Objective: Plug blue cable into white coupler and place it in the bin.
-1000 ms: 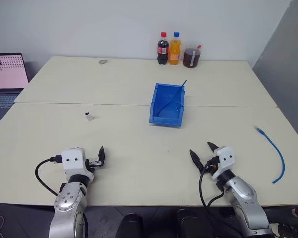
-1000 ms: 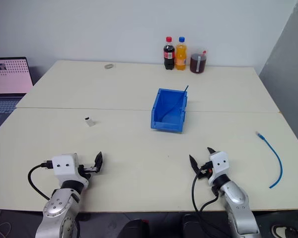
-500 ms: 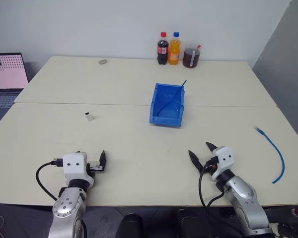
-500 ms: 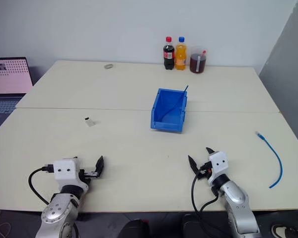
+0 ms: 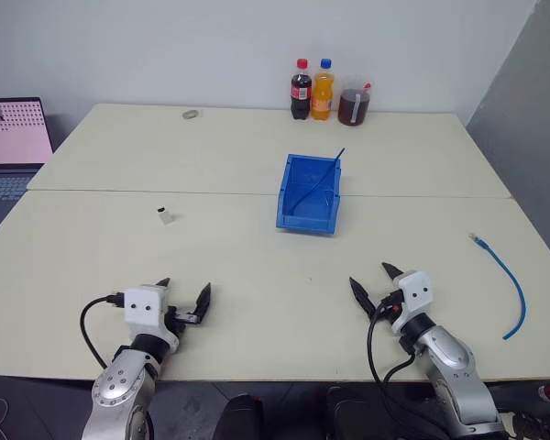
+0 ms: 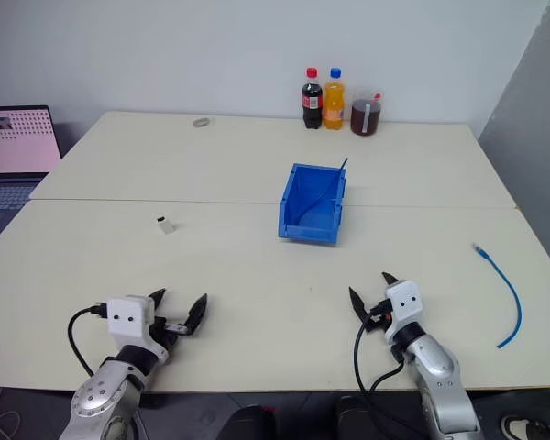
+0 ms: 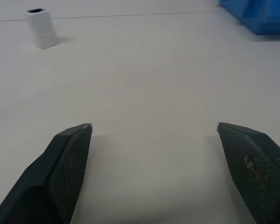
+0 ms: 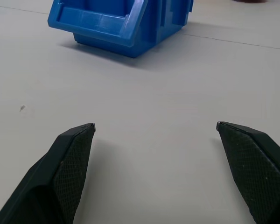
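On the pale table point(image 5: 257, 275), the thin bright-blue network cable point(image 5: 505, 275) lies curved near the right edge, its small clear plug point(image 5: 478, 238) at the far end, well apart from both grippers. The tiny white boxy plastic coupler point(image 5: 165, 216) stands upright on the left half, its dark opening facing up, as the left wrist view shows. The bright-blue rectangular plastic bin point(image 5: 308, 192) sits at the centre, sloped front toward the near side.

Both grippers hover low over the near edge with nothing between their fingers: the left gripper point(image 5: 185, 302) has its jaws spread wide, and the right gripper point(image 5: 373, 282) likewise.

Handling, as judged: the cable is light and limp, so it will sag and trail; a hold just behind the plug would best steer the tip. The coupler is light, hard and smooth, liable to tip or skid; a pinch across its flat sides, leaving the opening free, seems soundest.

Hard to make out: the plug's latch and its orientation are too small to read. A second thin blue cable point(image 5: 335, 161) leans out of the bin's far right corner; how much of it lies inside is unclear. A small flat grey object point(image 5: 191, 115) at the far left cannot be identified.
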